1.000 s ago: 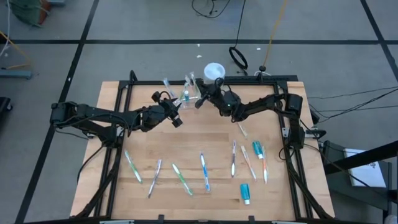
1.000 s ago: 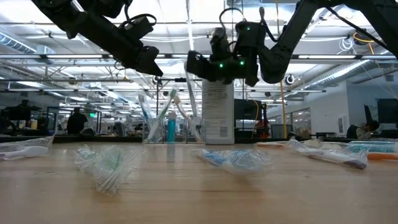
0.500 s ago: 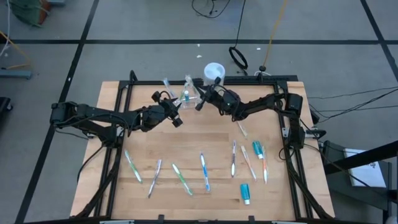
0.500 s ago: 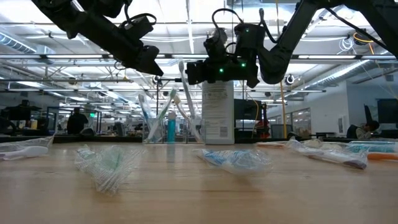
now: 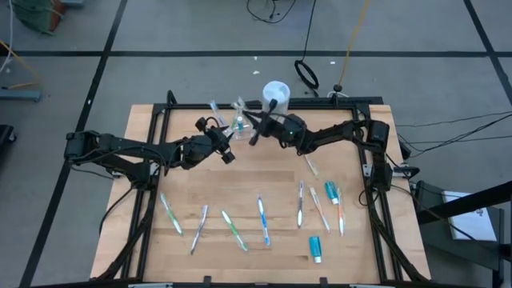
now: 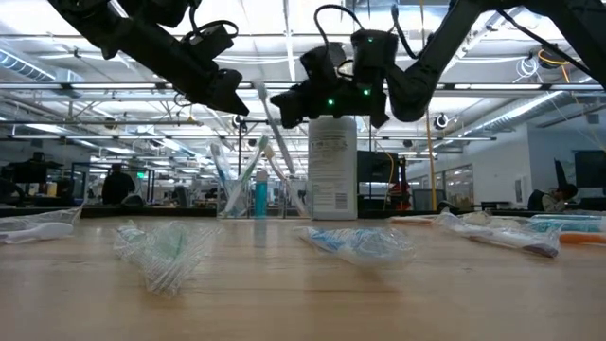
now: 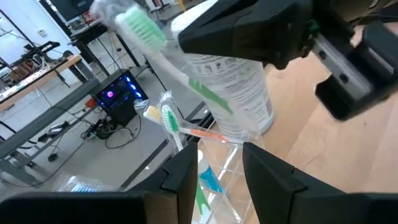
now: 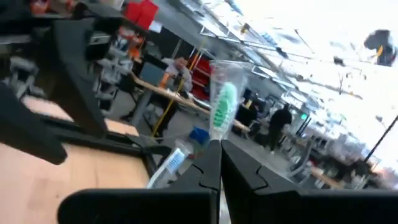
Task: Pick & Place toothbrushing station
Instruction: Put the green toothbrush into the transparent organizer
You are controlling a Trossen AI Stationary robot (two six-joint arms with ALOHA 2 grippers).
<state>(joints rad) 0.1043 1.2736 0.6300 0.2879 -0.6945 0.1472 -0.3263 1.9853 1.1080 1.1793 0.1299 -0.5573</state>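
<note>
The toothbrushing station (image 5: 230,122) is a clear holder standing on the table's far edge, with a few toothbrushes upright in it. It also shows in the low view (image 6: 254,194) and the left wrist view (image 7: 214,152). My right gripper (image 5: 254,133) is above it and just to its right, shut on a plastic-wrapped toothbrush with green bristles (image 8: 224,102). My left gripper (image 5: 226,154) hovers open and empty to the near left of the station, its fingers (image 7: 186,180) pointing at it. My right gripper pinches the wrapped toothbrush by its handle (image 8: 217,144) between its two fingers. The head end (image 7: 140,25) sticks out past the fingertips toward the table's far left. The brush is tilted and lifted clear, above the station.
A white lidded tub (image 5: 276,90) stands right of the station, behind my right gripper. Several wrapped toothbrushes (image 5: 263,220) and a toothpaste tube (image 5: 315,248) lie across the table's near half. A black frame rail (image 5: 336,102) runs along the far edge.
My right gripper has gone a little toward the table's left with the wrapped toothbrush, nearer the station. It has tipped, so the brush slants more, with its head toward the left.
</note>
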